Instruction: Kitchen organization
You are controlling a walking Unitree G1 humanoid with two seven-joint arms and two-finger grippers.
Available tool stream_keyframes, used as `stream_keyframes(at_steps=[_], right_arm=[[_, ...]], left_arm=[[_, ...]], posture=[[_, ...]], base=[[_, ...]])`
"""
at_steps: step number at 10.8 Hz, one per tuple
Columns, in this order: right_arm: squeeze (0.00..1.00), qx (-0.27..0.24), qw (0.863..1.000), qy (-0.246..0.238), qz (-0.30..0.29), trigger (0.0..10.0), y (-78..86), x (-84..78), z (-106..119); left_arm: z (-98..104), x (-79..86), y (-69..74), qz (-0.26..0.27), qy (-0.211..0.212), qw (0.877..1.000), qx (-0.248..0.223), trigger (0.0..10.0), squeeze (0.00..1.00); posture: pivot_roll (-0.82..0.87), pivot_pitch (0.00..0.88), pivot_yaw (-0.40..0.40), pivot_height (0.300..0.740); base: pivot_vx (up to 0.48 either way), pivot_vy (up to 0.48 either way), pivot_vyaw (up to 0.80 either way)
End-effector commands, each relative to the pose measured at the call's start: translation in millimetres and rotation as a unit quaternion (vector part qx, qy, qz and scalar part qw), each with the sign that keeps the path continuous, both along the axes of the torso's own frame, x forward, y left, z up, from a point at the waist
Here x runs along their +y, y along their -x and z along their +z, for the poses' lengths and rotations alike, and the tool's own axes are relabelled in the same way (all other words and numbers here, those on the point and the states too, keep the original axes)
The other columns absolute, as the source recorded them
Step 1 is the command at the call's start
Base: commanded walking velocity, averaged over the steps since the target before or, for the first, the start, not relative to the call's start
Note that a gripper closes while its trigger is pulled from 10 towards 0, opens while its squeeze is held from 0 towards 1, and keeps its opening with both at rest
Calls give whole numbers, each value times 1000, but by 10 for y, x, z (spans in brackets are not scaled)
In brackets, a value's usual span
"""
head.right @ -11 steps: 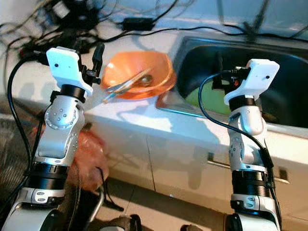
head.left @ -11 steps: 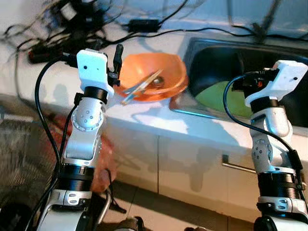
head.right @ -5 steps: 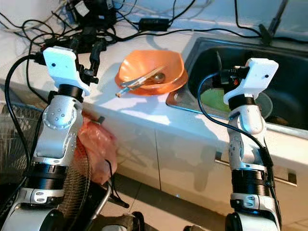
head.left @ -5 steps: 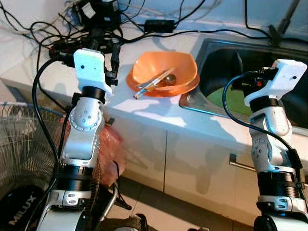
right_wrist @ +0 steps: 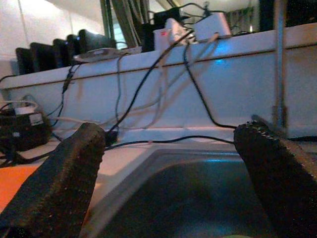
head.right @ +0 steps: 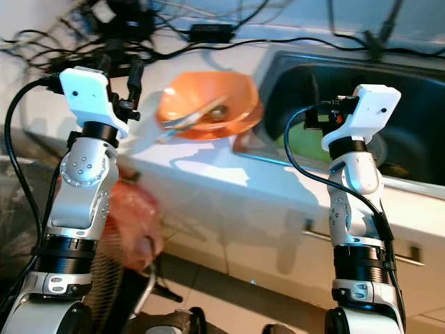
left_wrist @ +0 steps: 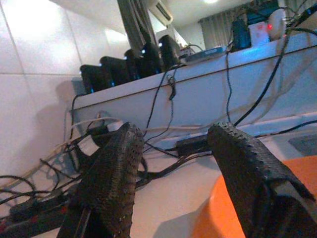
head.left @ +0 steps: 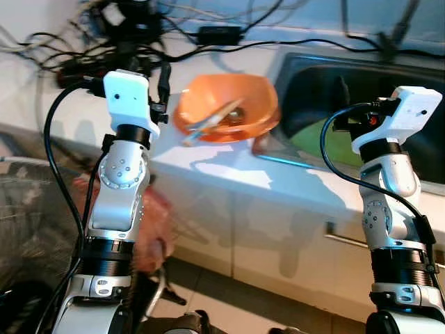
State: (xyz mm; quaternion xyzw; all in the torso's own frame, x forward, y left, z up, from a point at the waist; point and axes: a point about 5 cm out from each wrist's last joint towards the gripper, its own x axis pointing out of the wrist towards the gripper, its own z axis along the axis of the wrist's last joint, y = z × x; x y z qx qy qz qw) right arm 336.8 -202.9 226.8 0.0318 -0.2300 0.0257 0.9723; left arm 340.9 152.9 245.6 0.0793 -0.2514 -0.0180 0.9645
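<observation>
An orange bowl (head.left: 226, 111) sits on the white counter (head.left: 229, 174) just left of the sink (head.left: 313, 76), with chopsticks and a spoon (head.left: 212, 118) lying in it. My left gripper (left_wrist: 173, 134) is raised at the counter's front, just left of the bowl, open and empty. The bowl's rim (left_wrist: 218, 213) lies under one of its fingers (left_wrist: 247, 163). My right gripper (right_wrist: 171, 131) is open and empty, held above the sink's near edge. A green dish (head.left: 327, 142) lies in the basin.
Black cables and power adapters (head.left: 139, 35) clutter the back left of the counter. A reddish plastic bag (head.left: 149, 223) hangs on the cabinet front below my left arm. A wire fan grille (head.left: 28, 229) stands at the far left. A drawer handle (head.left: 348, 240) is below the sink.
The whole picture has shifted and blurred, so the camera moved. Both arms keep the same raised pose with their fingers open. The bowl stays in place on the counter.
</observation>
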Motion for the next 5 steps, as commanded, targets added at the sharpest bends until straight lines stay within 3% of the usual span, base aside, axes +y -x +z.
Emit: stream_keyframes(at_steps=[1, 3, 4, 5], right_arm=[[0, -6, 1000, 5, 3, 10000, -1, 3, 35], [0, -7, 1000, 4, 5, 10000, -4, 10, 39], [0, -7, 1000, 1, 8, 10000, -3, 17, 36], [0, -6, 1000, 1, 9, 10000, -3, 18, 34]], left_arm=[[5, 4, 21, 4, -3, 1000, -2, 10000, 0], [8, -3, 16, 4, -2, 1000, -2, 10000, 0], [10, 0, 17, 3, -2, 1000, -2, 10000, 0], [21, -2, 19, 0, 4, 1000, -6, 10000, 0]], posture=[[63, 111, 77, 740], [60, 105, 79, 740], [59, 103, 81, 740], [59, 101, 80, 740]], base=[[0, -322, 0], [0, -339, 478], [0, -319, 0], [0, 0, 0]])
